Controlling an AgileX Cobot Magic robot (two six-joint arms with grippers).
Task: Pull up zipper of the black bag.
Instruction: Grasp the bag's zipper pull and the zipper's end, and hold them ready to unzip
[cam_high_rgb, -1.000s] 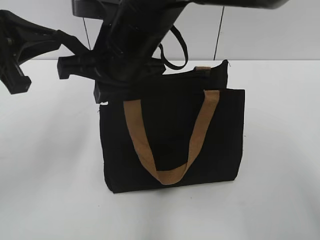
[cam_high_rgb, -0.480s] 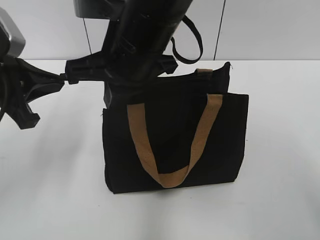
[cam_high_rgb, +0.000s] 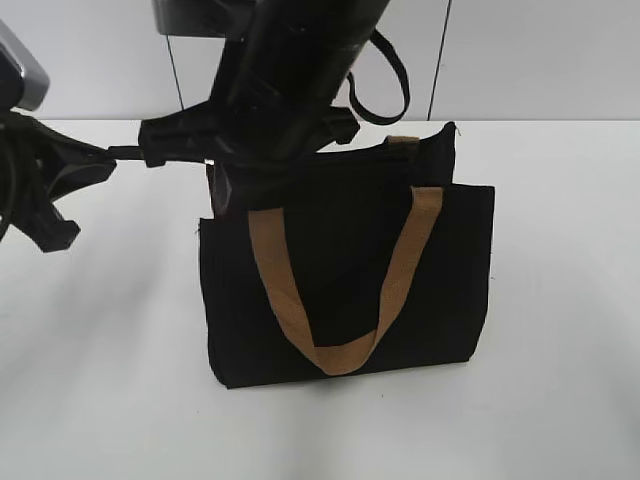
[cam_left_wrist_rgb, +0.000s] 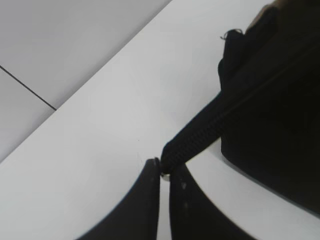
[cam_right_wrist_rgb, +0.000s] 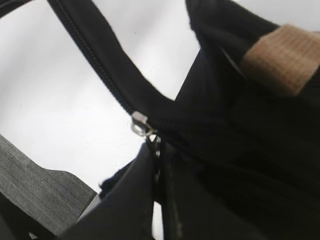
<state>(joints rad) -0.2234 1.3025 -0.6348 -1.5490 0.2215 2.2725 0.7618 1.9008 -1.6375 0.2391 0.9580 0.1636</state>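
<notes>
The black bag (cam_high_rgb: 340, 290) stands upright on the table, its front tan handle (cam_high_rgb: 345, 355) hanging down. My right gripper (cam_high_rgb: 222, 185) reaches across to the bag's top left corner. In the right wrist view it (cam_right_wrist_rgb: 159, 150) is shut on the pull just below the silvery zipper slider (cam_right_wrist_rgb: 139, 124), and the zip line runs up to the left. My left gripper (cam_high_rgb: 112, 155) is left of the bag. In the left wrist view it (cam_left_wrist_rgb: 165, 172) is shut on the end of the black zipper tail (cam_left_wrist_rgb: 200, 132), stretched out from the bag (cam_left_wrist_rgb: 280, 110).
The white table (cam_high_rgb: 100, 380) runs wide on all sides of the bag, with a pale wall behind. A black strap loop (cam_high_rgb: 390, 100) hangs by the right arm above the bag. A grey ridged block (cam_right_wrist_rgb: 30, 175) shows low left in the right wrist view.
My left arm has moved down, and now holds the zipper tail taut. My right arm has edged right along the bag's top. The bag has shifted slightly.
</notes>
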